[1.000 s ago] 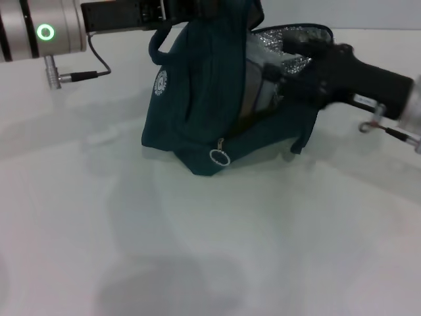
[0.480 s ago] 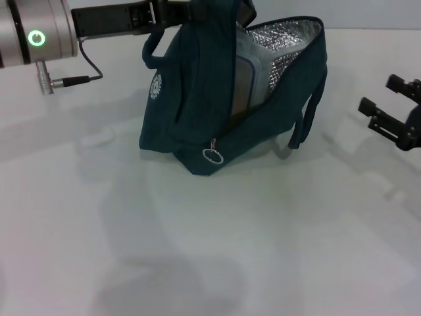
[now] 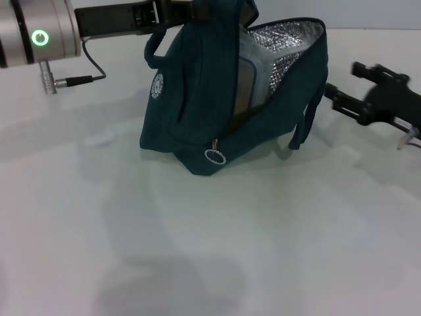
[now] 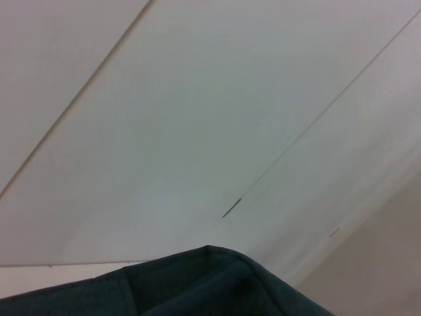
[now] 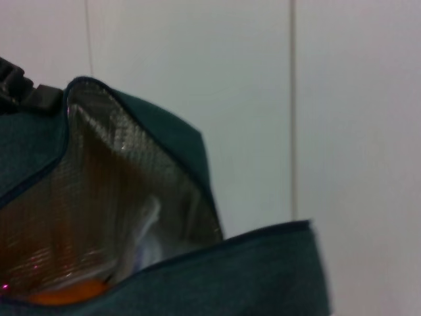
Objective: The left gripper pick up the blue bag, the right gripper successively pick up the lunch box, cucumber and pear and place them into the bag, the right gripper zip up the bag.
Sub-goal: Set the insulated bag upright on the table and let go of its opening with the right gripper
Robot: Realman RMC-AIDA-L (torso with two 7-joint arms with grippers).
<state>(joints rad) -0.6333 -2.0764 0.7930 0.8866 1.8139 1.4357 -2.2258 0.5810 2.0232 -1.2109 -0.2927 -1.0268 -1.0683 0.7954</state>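
Left gripper point(image 3: 191, 8) cut off by the head view's top edge, fingertips lost behind the blue bag point(image 3: 197, 99); grip not readable. Lunch box point(image 3: 247, 82) mostly hidden inside the bag. Pear point(image 5: 66, 291) only an orange sliver behind the bag's rim. Right gripper point(image 3: 342, 85) motion-blurred, arm cut off at the right edge.
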